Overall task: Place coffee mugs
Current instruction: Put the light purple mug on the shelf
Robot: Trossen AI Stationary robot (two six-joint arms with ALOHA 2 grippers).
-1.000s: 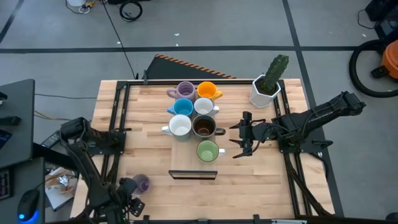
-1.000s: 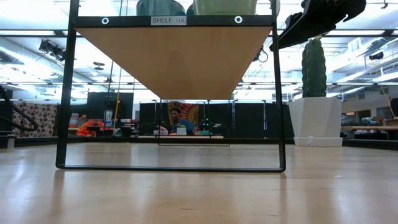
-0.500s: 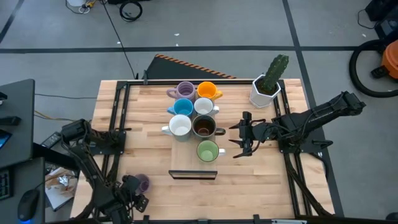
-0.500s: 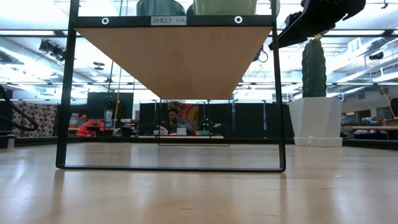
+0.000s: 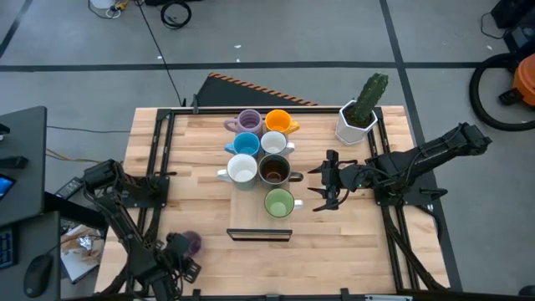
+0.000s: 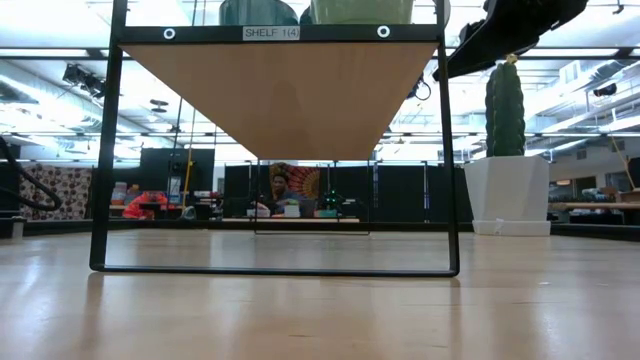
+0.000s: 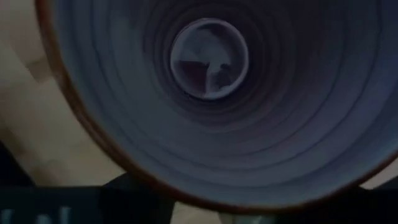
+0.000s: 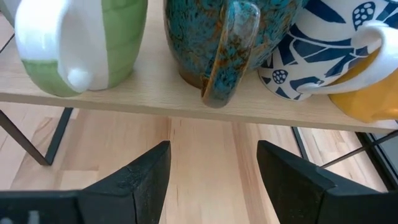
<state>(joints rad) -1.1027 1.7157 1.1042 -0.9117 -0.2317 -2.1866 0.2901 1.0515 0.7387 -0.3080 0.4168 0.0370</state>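
Seven mugs stand on a low wooden shelf (image 5: 255, 223): lilac (image 5: 248, 122), orange (image 5: 278, 122), blue (image 5: 246, 144), white (image 5: 273, 144), white (image 5: 242, 170), dark brown (image 5: 273, 170) and green (image 5: 279, 202). My right gripper (image 5: 322, 186) hovers open just right of the shelf. Its wrist view faces the green mug (image 8: 81, 43) and the dark speckled mug (image 8: 224, 43). A second lilac mug (image 5: 191, 243) sits at the table's near left, right at my left gripper (image 5: 178, 261). Its ribbed inside (image 7: 211, 74) fills the left wrist view.
A white pot with a green cactus (image 5: 359, 117) stands at the table's far right, also in the low view (image 6: 505, 190). The shelf's black frame (image 6: 105, 150) rises in front of the low camera. Bare wood lies near and right of the shelf.
My left arm has edged a little toward the table's right, its gripper staying by the lilac mug. The right arm and the shelf mugs have kept still.
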